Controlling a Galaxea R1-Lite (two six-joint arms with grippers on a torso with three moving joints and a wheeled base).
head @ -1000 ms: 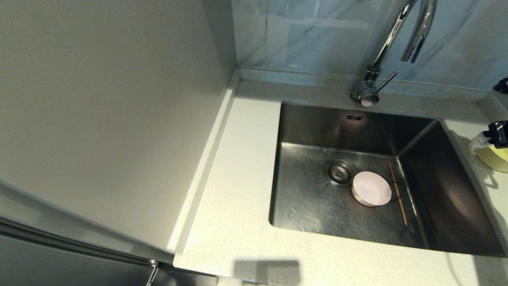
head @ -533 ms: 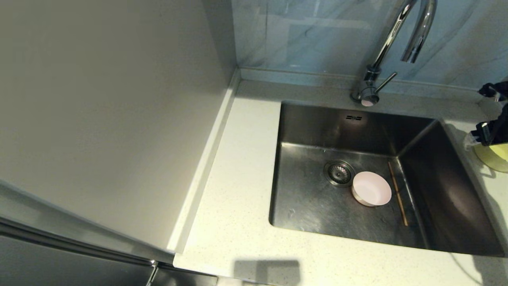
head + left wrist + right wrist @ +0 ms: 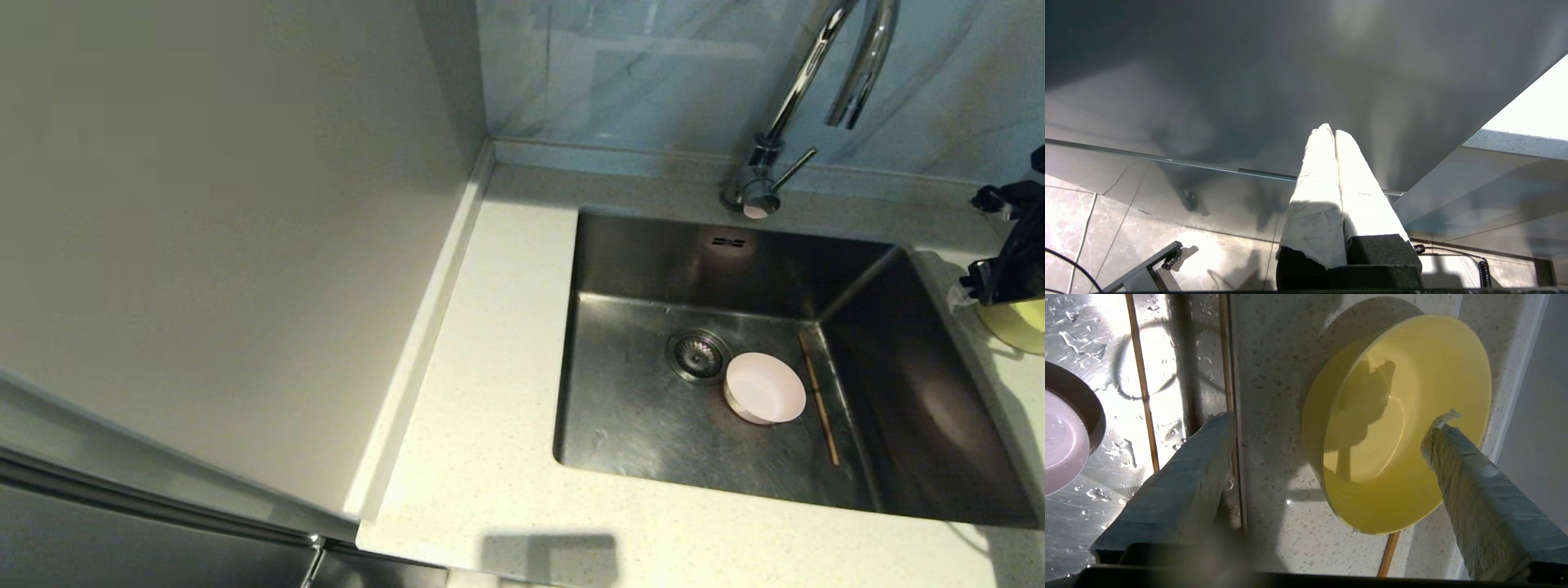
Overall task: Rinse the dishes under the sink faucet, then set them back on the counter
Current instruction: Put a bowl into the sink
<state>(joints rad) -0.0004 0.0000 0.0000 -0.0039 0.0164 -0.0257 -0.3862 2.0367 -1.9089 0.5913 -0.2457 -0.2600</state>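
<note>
Chopstick [image 3: 818,402] lies lengthwise along sink [image 3: 637,425] floor beside pink bowl [image 3: 765,388].

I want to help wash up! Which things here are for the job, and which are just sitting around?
For the job:
- yellow bowl on the counter
- pink bowl and chopstick in the sink
- faucet
- right pincer, open over the yellow bowl

Just there:
- wall panel
- left pincer, parked, shut
</note>
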